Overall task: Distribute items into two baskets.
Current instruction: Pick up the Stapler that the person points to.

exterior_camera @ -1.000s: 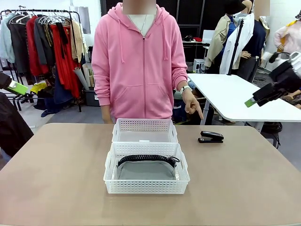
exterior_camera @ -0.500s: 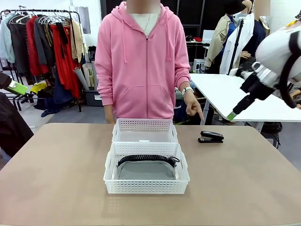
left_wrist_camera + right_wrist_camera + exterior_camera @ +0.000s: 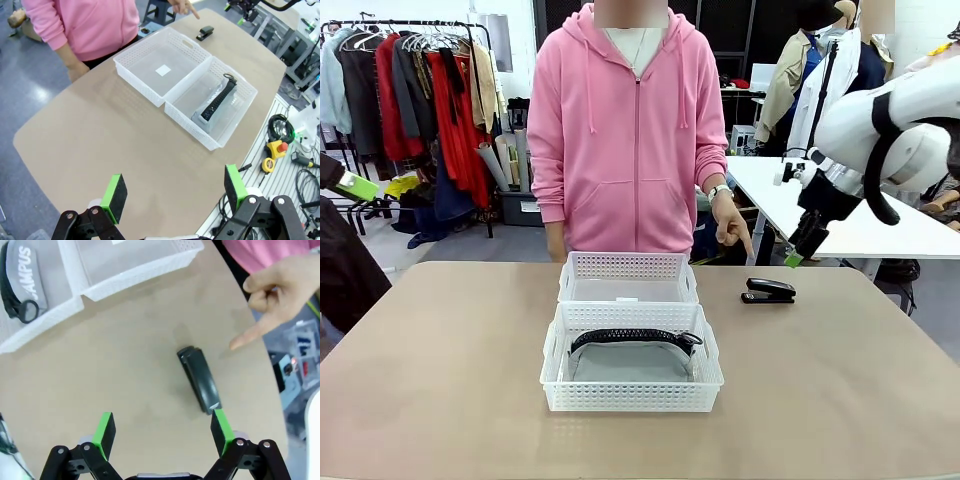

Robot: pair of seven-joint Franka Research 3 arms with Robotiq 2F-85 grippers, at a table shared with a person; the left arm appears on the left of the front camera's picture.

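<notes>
The right gripper (image 3: 162,434) is hanging in the air with its green pads (image 3: 105,433) standing wide apart and nothing between them. In its wrist view it is looking down on the stapler (image 3: 199,380), which is lying flat on the bare table (image 3: 125,365) beneath it, closer to one pad than to the other, with the jaws not touching it. In the front view this gripper is hovering above the stapler and slightly to the robot's right of it.

Just beyond the stapler, on the far side, the person's hand (image 3: 730,222) is pointing a finger down toward it without touching it.

To the robot's left of the stapler, the larger basket (image 3: 628,265) is sitting about level with it, a small white label (image 3: 162,70) showing on its floor. The smaller basket (image 3: 630,398) is touching the larger one, nearer the robot than the stapler is. Inside it the grey pouch (image 3: 630,362) is lying with its black ridged strap (image 3: 635,337) curving along the edge nearest the larger basket.

Well away from the stapler, beyond both baskets on the robot's left, the left gripper (image 3: 175,189) is hovering high over the table edge, its fingers spread and holding nothing.
</notes>
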